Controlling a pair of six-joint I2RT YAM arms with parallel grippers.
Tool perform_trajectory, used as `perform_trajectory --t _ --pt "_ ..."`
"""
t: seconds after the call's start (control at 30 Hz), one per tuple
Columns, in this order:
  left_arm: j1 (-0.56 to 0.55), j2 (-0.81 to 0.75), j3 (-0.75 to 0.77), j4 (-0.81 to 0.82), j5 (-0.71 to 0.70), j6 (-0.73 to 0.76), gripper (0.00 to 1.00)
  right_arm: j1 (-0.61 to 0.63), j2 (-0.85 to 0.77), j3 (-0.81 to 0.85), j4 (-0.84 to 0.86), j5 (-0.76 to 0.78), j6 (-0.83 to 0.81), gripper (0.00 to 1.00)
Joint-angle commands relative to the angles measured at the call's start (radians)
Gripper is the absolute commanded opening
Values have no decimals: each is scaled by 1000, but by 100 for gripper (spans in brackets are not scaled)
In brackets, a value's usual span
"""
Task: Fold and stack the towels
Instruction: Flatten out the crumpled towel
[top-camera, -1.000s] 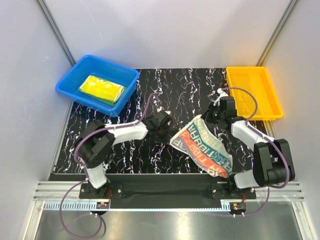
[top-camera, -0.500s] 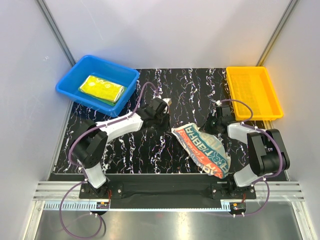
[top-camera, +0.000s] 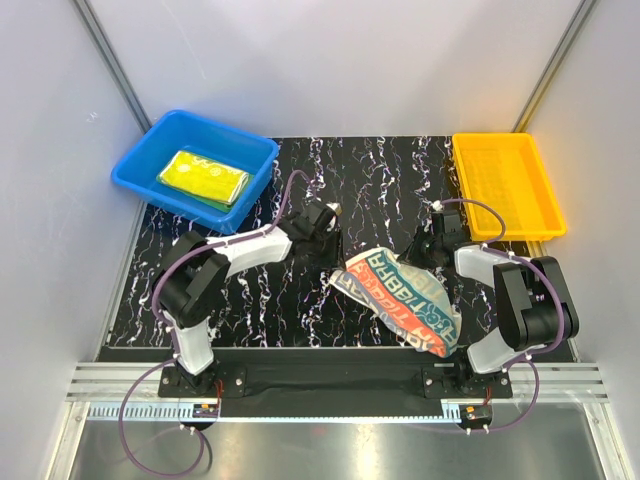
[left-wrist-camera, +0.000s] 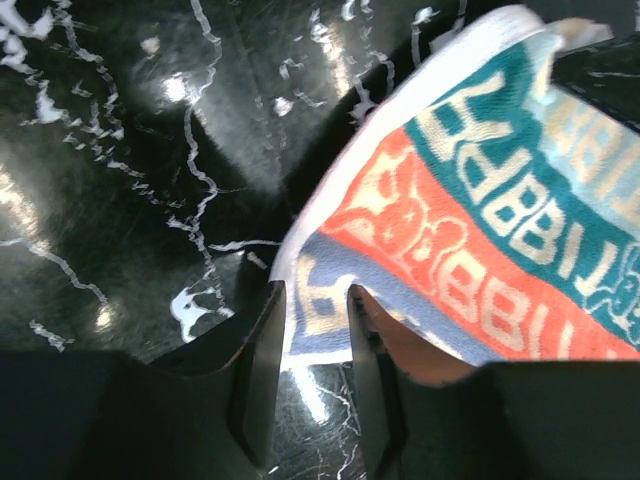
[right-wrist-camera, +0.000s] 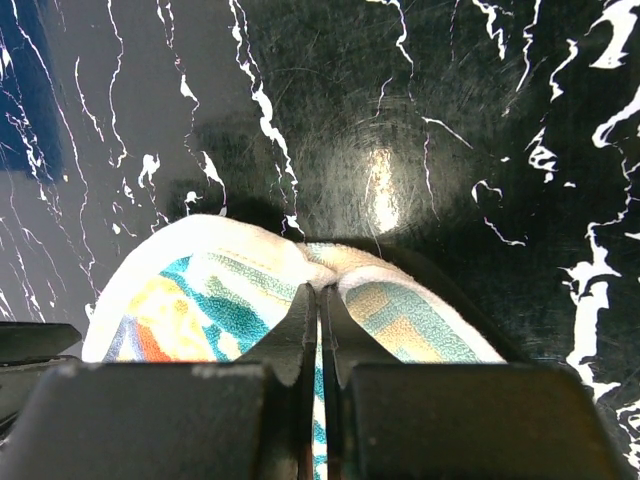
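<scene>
The striped towel (top-camera: 402, 298) with "TIBBA" lettering lies rumpled on the black marbled table (top-camera: 270, 310) between the arms. My left gripper (top-camera: 330, 238) stands at its left corner; in the left wrist view the left gripper (left-wrist-camera: 312, 300) is open, with the navy corner of the striped towel (left-wrist-camera: 470, 250) lying between the parted fingers. My right gripper (top-camera: 425, 250) is at the towel's far right edge; the right wrist view shows the right gripper (right-wrist-camera: 320, 292) shut on a pinched fold of the towel's pale hem (right-wrist-camera: 230, 270). A folded yellow towel (top-camera: 203, 176) rests on a green towel (top-camera: 222, 204) in the blue bin.
The blue bin (top-camera: 140, 160) stands at the table's back left corner. An orange tray (top-camera: 505, 185) stands at the back right. Grey walls close in on both sides. The arms' bases and a rail line the near edge.
The striped towel has come down from a raised spread to lie on the table. My left gripper's jaws have parted around its corner. The right gripper stays shut on the hem.
</scene>
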Motion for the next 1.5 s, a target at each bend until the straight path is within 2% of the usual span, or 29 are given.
perform_trajectory --t 0.0,0.03,0.13,0.4,0.5,0.8,0.9,0.93,0.97,1.03,1.1,1.23,1.3,1.33,1.47 --pt "4 -33 -17 -20 -78 -2 38 7 6 30 27 -20 -6 0" --pt "2 -46 -25 -28 -99 1 44 9 6 30 27 -22 -6 0" --pt "4 -94 -61 -27 -133 12 49 9 4 29 30 -23 -6 0" --pt "-12 -88 -121 50 -48 0 52 9 9 32 30 -26 -7 0" --pt "-15 -73 -144 96 0 -22 50 9 16 33 25 -20 -14 0" --pt "-41 -42 -161 101 2 -23 45 7 27 47 30 -19 -15 0" --pt "-41 -25 -134 72 -18 -7 37 9 27 50 22 -10 -20 0" --pt "-39 -24 -117 61 -26 -1 31 7 26 55 18 -5 -27 0" --pt "-41 -24 -105 50 -34 7 12 9 21 58 4 1 -32 0" --pt "-39 -27 -47 -6 -70 48 0 7 6 79 -5 23 -49 0" --pt "-38 -34 15 -101 -124 128 0 9 -40 113 -91 70 -70 0" --pt "-39 -95 257 -283 -254 275 0 9 -183 260 -212 147 -115 0" --pt "-39 -126 341 -382 -320 343 0 9 -270 320 -274 114 -196 0" --pt "-42 -148 419 -411 -330 366 0 9 -296 382 -298 101 -222 0" --pt "-67 -327 512 -461 -299 482 0 9 -478 521 -516 141 -297 0"
